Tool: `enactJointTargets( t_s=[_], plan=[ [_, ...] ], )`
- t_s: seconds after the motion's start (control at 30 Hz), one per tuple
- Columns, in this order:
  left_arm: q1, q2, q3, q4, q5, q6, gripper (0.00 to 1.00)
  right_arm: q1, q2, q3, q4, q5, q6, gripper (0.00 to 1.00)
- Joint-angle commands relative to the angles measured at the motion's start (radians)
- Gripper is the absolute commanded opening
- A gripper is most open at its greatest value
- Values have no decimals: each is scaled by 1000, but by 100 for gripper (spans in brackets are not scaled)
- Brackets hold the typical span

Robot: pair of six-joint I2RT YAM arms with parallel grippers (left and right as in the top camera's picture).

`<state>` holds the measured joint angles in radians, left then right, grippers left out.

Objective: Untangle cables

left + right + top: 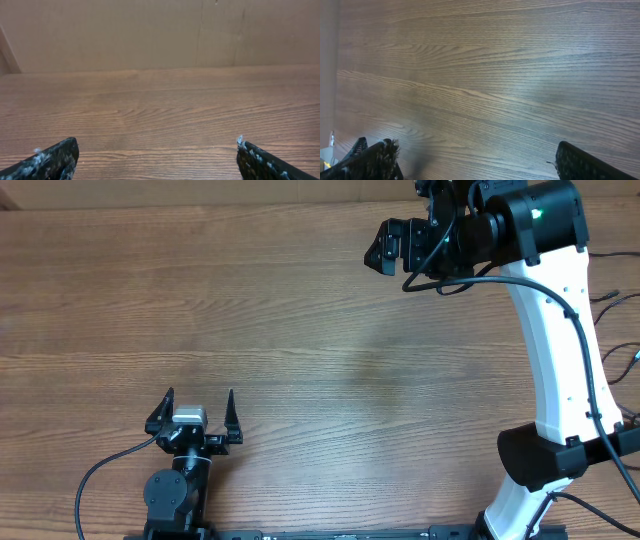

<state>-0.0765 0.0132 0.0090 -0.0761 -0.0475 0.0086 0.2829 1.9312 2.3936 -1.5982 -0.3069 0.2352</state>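
Two black two-finger tools, both spread wide with nothing between their fingers: the left tool point(199, 400) sits at the near left of the brown wood-grain tabletop point(300, 320), and the right tool point(388, 246) hangs at the far right on its white arm point(545, 350). Thin black cables point(620, 360) show at both tools and as loose strands at the tabletop's right edge, beyond that arm, running out of view.

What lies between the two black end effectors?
Only bare brown wood-grain table separates the left end effector and right end effector, seen overhead.
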Motion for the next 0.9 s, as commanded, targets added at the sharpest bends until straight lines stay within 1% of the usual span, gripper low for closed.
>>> enactJointTargets(
  t_s=[0.0, 0.73, 0.87],
  plan=[
    [4, -10, -4, 3, -11, 22, 100, -2, 1, 1, 2, 3, -5, 100],
    [4, -10, -4, 3, -11, 22, 100, -10, 21, 2, 5, 4, -5, 100],
    [4, -10, -4, 3, -11, 22, 100, -9, -13, 2, 58, 76, -5, 100]
  ],
)
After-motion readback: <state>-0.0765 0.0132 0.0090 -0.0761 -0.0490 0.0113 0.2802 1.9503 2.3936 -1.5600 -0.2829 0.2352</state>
